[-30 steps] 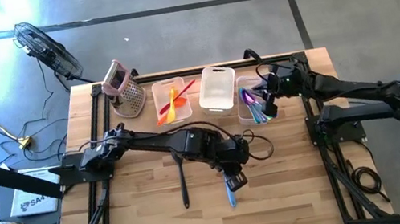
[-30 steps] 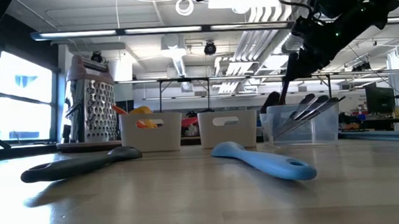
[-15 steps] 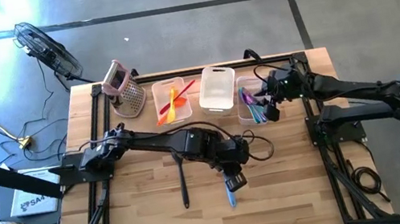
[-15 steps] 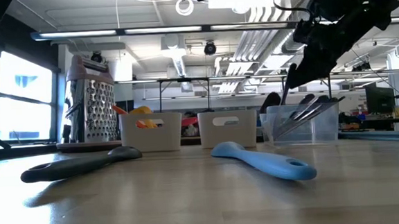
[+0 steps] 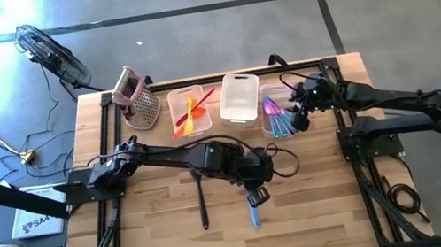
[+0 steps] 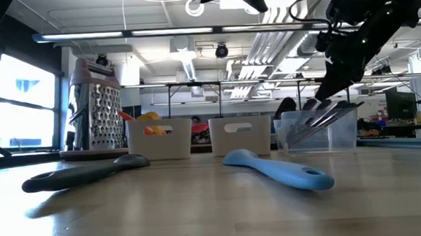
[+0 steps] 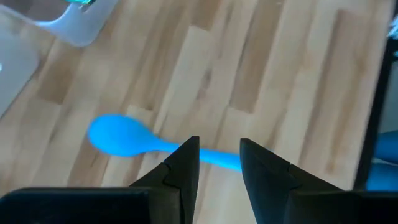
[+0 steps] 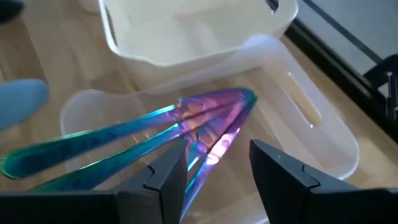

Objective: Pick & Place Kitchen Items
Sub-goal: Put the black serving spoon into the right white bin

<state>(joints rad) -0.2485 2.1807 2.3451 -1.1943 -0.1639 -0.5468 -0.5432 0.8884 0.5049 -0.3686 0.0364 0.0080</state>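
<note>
A blue spoon lies flat on the wooden table, also in the low view. My left gripper hangs open above its handle; in the left wrist view the handle runs under the gap, the bowl beyond. A dark spatula lies on the table to the spoon's left. My right gripper is open and empty over the right edge of the right clear bin, which holds several purple and blue utensils. The left bin holds orange, red and yellow utensils.
A middle clear bin stands between the other two at the table's far side. A metal box grater with a pink handle stands at the far left. Bare table lies in front of the spoon and the spatula.
My right gripper has drawn back from over the right bin toward the table's right edge, uncovering the utensils in it. My left gripper has shifted a little over the blue spoon. The spoon and the spatula have not moved.
</note>
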